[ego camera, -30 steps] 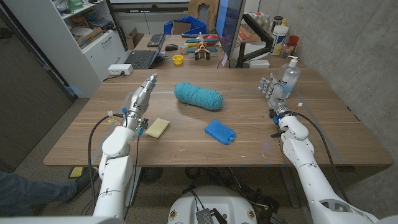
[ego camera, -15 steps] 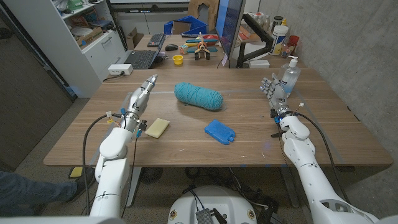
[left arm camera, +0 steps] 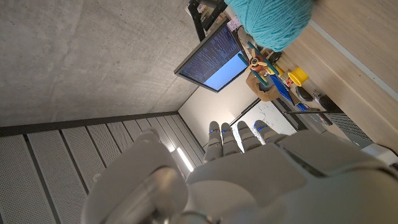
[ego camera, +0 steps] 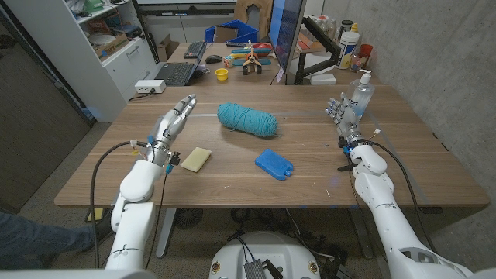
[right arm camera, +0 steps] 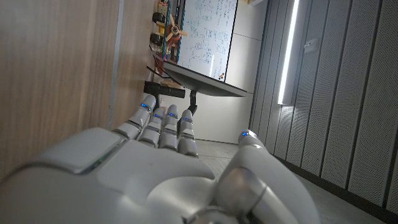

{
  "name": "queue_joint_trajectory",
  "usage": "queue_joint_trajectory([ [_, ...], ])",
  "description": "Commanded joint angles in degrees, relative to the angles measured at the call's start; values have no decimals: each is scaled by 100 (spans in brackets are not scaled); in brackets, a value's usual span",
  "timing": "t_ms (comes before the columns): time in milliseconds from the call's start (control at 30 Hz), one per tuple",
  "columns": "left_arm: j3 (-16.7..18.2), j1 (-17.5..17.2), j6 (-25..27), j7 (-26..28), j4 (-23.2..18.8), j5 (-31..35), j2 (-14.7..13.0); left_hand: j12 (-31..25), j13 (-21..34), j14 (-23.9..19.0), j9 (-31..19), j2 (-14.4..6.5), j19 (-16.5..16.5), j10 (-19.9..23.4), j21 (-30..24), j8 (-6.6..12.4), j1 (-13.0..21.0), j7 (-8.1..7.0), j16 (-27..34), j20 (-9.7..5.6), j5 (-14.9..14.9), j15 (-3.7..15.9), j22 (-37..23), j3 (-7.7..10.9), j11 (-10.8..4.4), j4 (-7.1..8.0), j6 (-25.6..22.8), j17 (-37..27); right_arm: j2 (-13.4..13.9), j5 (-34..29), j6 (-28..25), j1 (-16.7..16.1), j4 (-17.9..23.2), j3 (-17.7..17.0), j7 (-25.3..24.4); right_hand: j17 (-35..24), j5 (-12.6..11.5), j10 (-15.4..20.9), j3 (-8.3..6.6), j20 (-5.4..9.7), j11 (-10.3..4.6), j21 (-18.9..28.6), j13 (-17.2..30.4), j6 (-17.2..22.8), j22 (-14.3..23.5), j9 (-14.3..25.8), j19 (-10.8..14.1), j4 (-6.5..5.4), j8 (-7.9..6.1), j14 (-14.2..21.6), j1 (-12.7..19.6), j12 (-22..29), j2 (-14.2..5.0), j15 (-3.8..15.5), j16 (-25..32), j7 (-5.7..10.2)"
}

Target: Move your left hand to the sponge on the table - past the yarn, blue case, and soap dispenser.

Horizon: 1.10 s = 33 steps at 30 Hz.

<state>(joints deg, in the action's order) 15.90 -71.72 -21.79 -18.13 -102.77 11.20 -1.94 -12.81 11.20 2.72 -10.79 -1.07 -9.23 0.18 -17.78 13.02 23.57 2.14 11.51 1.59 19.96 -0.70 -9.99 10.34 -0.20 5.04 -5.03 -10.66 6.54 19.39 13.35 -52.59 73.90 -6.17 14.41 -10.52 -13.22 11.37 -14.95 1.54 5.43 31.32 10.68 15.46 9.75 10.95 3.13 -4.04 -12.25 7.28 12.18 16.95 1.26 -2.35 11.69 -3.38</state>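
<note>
Head view, left hand: the left hand [ego camera: 172, 126] is raised above the table [ego camera: 418, 167] at about 9 o'clock of the scene, fingers stretched and apart, holding nothing.
Head view, sponge: the yellow sponge [ego camera: 196, 159] lies flat on the wood at 5 o'clock of that hand, just beside the wrist and apart from the fingers.
Head view, yarn: the teal yarn skein [ego camera: 247, 119] lies at 3 o'clock of the left hand, near the table's middle.
Head view, blue case: the blue case [ego camera: 274, 163] sits at 5 o'clock of the yarn, well apart from the sponge.
Head view, soap dispenser: the clear soap dispenser [ego camera: 361, 94] stands upright at 2 o'clock of the table, just beside the right hand [ego camera: 342, 116].
Head view, right hand: fingers extended and apart, empty.
Left wrist view: the left hand [left arm camera: 261, 174] shows its palm with fingers [left arm camera: 241, 134] straight; the yarn skein [left arm camera: 271, 21] is at 1 o'clock, and a monitor [left arm camera: 211, 57] at 12 o'clock.
Right wrist view: the right hand [right arm camera: 155, 168] shows fingers [right arm camera: 163, 124] side by side and straight, gripping nothing, next to the table surface [right arm camera: 56, 74].
</note>
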Motion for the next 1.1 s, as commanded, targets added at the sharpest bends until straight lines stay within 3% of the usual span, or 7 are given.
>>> queue_joint_trajectory([
  [33, 21, -193, -82, 331, -240, 636, -103, -26, -2, -22, -11, -8, -15, 45, 19, 21, 92, 10, 6, 36, 31, 16, -22, 18, -26, -44, -61, 5, 4, -30, 38, 37, -110, -45, 15, -9, -30, 66, 8, -33, -23, -40, -5, 65, 9, 12, 43, 16, 18, 51, 26, -5, -38, 0, -9, 9],
  [1100, -94, -370, 8, 1007, -496, 2163, -551, -18, -2, -88, -13, -79, 27, 123, 89, 16, 294, -58, -3, 115, 39, 64, -27, 82, -70, -152, -179, 8, -124, 26, 231, 68, -264, -137, -16, -7, -32, 97, 24, -6, -26, -109, -4, 98, 12, 13, 150, 36, 26, 96, 18, -48, -54, 42, -11, 22],
])
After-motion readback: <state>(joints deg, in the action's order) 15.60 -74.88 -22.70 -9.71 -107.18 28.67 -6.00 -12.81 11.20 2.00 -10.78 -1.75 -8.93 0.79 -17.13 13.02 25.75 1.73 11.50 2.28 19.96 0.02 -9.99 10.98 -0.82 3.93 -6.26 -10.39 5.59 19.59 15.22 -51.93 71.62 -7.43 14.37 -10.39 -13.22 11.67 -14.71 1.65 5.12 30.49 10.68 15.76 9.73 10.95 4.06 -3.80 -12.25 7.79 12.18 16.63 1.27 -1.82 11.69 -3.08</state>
